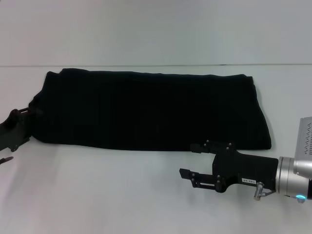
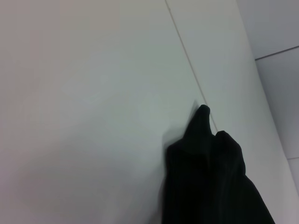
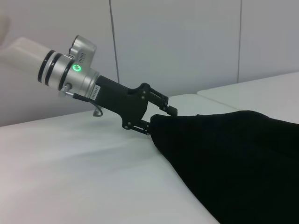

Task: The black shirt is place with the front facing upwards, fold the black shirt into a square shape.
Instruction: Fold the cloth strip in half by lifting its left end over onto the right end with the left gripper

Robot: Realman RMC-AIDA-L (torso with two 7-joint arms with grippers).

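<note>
The black two-fingered right gripper (image 1: 192,160), on its silver wrist, hovers with fingers spread just in front of the near edge of the large plain black cloth shirt (image 1: 146,109), touching nothing. The black left gripper (image 1: 22,119), partly cut off at the frame edge in the head view, meets the shirt's left end, and the right wrist view shows its fingers (image 3: 159,116) set around the bunched cloth edge, though the contact itself is lost in black on black. The shirt lies folded into a long band across the white table (image 1: 97,190), its lettering and neck label hidden.
</note>
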